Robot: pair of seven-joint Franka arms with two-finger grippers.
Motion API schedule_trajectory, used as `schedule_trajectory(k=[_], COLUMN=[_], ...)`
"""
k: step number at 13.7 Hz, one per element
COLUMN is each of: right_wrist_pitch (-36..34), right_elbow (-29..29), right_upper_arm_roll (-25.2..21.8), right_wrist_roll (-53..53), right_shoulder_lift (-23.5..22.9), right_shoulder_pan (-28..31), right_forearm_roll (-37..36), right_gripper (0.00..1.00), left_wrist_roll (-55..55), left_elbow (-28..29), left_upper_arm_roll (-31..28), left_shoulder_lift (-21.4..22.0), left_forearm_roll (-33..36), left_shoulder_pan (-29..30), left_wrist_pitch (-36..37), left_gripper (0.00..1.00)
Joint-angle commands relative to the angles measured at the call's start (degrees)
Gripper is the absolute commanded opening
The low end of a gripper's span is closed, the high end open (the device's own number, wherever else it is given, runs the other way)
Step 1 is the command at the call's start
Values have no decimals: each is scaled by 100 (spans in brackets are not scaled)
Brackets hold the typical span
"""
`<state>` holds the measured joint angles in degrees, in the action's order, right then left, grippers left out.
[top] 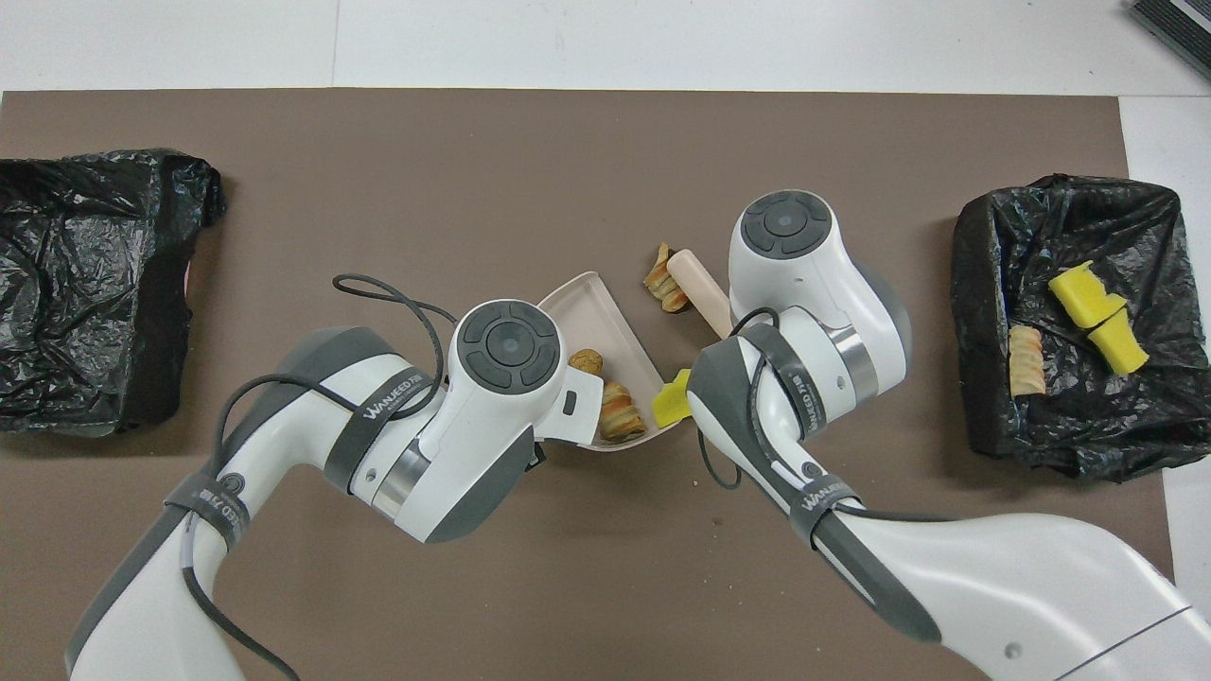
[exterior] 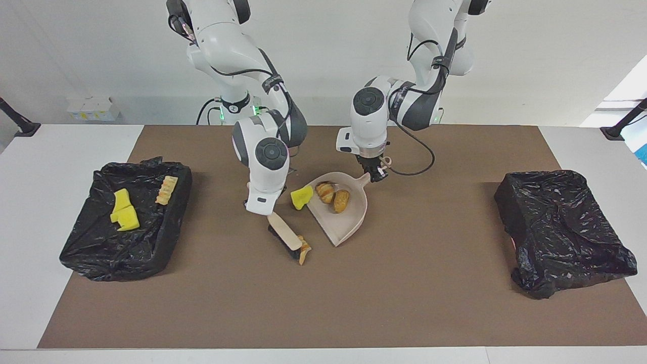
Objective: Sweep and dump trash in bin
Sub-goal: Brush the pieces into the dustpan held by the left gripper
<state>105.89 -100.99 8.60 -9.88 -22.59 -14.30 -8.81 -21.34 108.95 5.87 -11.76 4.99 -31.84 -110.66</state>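
My right gripper (exterior: 265, 210) is shut on the handle of the beige brush (exterior: 284, 233). Its black bristles press against a loose croissant piece of trash (exterior: 304, 248) on the mat, close to the dustpan's mouth. My left gripper (exterior: 377, 175) is shut on the handle of the beige dustpan (exterior: 349, 222). Two pastries (exterior: 326, 191) (exterior: 341, 200) lie in the pan. A yellow sponge chunk (exterior: 302, 196) leans at its rim nearer the robots. In the overhead view, both hands are hidden under their wrists; the brush handle (top: 698, 288) touches the croissant (top: 659, 279) beside the pan (top: 591, 307).
A black-bag-lined bin (exterior: 81, 253) at the right arm's end of the table holds two yellow sponge pieces (exterior: 124, 212) and a pastry (exterior: 167, 190). Another black-lined bin (exterior: 561, 227) stands at the left arm's end. A brown mat (exterior: 404, 293) covers the table.
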Motion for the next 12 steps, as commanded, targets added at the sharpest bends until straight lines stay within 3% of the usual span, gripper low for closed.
schedule_trajectory(k=[1,4,8,12], right_wrist_pitch=[-58,-647,-535,-674], right_elbow=[-938,-1080,-923,-826], right_upper_arm_roll=[80,106,115,72], right_wrist_roll=[-513,-331,635,313], right_shoulder_lift=[658,905,897,1141], right_shoulder_pan=[-55,-405,-784,-566], right_forearm_roll=[509,809,1767,1813], right_gripper=[0,0,0,0], left_wrist_roll=[25,25,-11,-19], left_elbow=[232,232,232,224], left_upper_arm_roll=[-16,-16,-16,-16], left_shoulder_lift=[201,201,201,201], left_forearm_roll=[11,-24,-24,-24], left_shoulder_pan=[29,20,11,3], left_wrist_pitch=[-87,-96,-96,-114], left_gripper=[0,0,0,0])
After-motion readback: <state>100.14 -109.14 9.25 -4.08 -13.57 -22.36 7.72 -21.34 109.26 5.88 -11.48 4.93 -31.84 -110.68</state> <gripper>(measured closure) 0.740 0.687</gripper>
